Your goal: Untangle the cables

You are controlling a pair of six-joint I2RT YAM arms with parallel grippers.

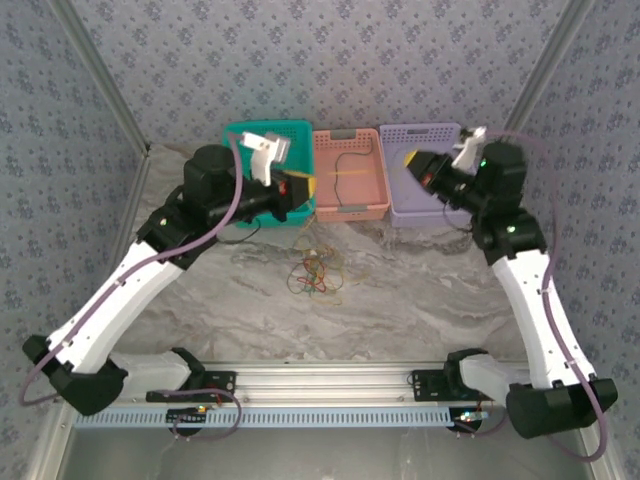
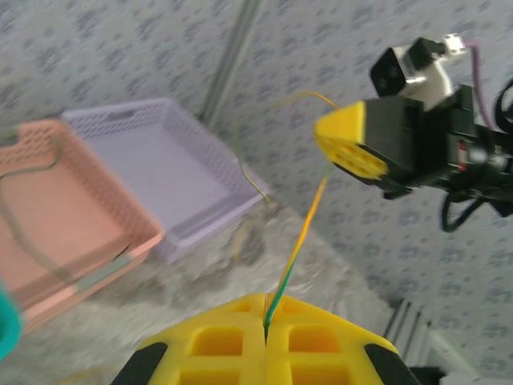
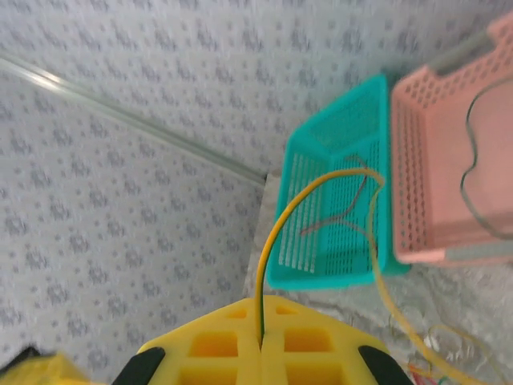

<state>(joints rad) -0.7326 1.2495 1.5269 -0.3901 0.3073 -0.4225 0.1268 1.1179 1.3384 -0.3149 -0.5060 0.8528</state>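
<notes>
Several cables (image 1: 315,272) lie in a loose knot on the table (image 1: 420,300), just in front of the baskets and between the two arms. Red, green, yellow and orange strands cross one another there. Judged unsorted, so this is the bulk of the work left.

Sorted so far, by the look of it:
- one brownish cable (image 3: 337,220) in the teal basket (image 3: 321,277)
- one dark cable (image 3: 471,160) in the pink basket (image 3: 417,184)
- nothing I can make out in the purple basket (image 2: 200,188)

In hand: the left gripper (image 2: 264,345) has its yellow fingers pressed together on a thin strand (image 2: 298,249). The strand is green at the pinch and orange-yellow higher up, and it runs up toward the right gripper (image 2: 353,144). The right gripper's fingers are likewise closed, pinching a yellow cable (image 3: 276,233) that arcs up and over, then drops toward the table. Both grippers hang raised by the baskets' near edge. Probably one cable is stretched between the two, but I cannot confirm it.

Hard to read:
- The overhead view shows the held strand only faintly.
- The number of strands in the knot cannot be counted.
- The yellow cable's far end leaves the right wrist view at lower right, so I cannot tell whether it joins the knot.
- The left wrist view is blurred at the baskets.
</notes>
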